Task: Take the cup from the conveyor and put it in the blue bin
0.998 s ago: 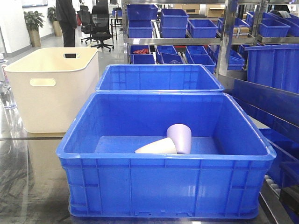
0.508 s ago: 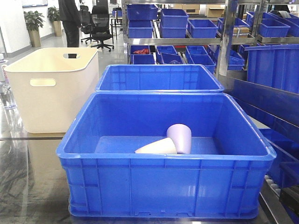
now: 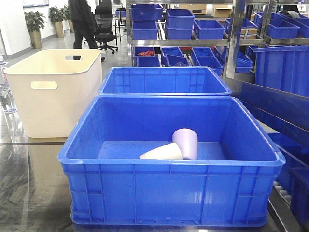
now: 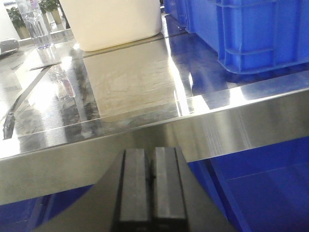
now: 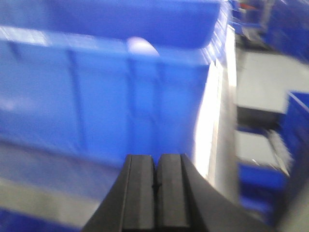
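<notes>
The blue bin (image 3: 169, 188) stands open in the front view. Inside it a lilac cup (image 3: 186, 142) stands mouth down and a cream cup (image 3: 161, 152) lies on its side beside it. The conveyor is out of view. My left gripper (image 4: 150, 157) is shut and empty, low in front of the steel table edge (image 4: 145, 140). My right gripper (image 5: 155, 162) is shut and empty, facing the blurred side wall of the blue bin (image 5: 96, 92); the lilac cup's top (image 5: 142, 47) shows over the rim.
A cream tub (image 3: 53, 92) with slot handles stands left of the bin, also in the left wrist view (image 4: 111, 21). A second blue crate (image 3: 164, 79) sits behind the bin. Shelves of blue crates (image 3: 193, 29) fill the back and right. A person (image 3: 84, 21) walks far behind.
The person in the background has walked to the right. The bin and both cups have not moved.
</notes>
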Controlling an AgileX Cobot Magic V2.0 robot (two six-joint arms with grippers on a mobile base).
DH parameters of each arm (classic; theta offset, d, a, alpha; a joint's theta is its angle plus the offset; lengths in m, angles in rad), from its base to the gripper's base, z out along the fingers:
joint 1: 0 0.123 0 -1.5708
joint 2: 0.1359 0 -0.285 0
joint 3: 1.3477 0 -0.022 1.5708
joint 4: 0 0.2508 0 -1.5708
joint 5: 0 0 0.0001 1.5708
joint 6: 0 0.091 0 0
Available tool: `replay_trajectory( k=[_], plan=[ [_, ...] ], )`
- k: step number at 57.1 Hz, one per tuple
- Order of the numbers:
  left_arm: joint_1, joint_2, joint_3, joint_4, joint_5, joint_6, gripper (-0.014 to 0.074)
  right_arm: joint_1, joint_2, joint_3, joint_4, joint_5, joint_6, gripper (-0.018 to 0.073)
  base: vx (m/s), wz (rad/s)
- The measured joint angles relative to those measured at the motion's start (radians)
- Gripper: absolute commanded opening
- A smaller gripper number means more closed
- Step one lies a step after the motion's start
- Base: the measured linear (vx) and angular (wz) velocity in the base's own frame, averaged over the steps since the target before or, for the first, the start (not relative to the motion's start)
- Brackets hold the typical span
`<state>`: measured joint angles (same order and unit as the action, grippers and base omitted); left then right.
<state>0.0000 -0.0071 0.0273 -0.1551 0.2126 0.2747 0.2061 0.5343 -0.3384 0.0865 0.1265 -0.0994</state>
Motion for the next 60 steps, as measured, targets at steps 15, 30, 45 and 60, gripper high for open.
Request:
replay_trajectory(
  k=[15,30,45,60],
  plan=[
    [0.0,0.0,0.0,0.0,0.0,0.0,-0.0002,-0.15,-0.418,0.357,-0.068,-0.012,0.003,-0.0009,0.0,0.0],
    [0.0,0.0,0.0,0.001,-0.002,0.0,-0.0002,-0.163,-0.544,0.369,-0.074,-0.013,0.004,-0.0009,0.0,0.0],
    [0.0,0.0,0.0,0.001,-0.002,0.0,-0.0002,-0.168,-0.544,0.369,-0.074,-0.014,0.004,-0.0009,0.0,0.0],
    [0.0,0.0,0.0,0.001,-0.002,0.0,-0.0002,-0.168,-0.544,0.369,-0.074,-0.013,0.004,-0.0009,0.0,0.0]
  ],
)
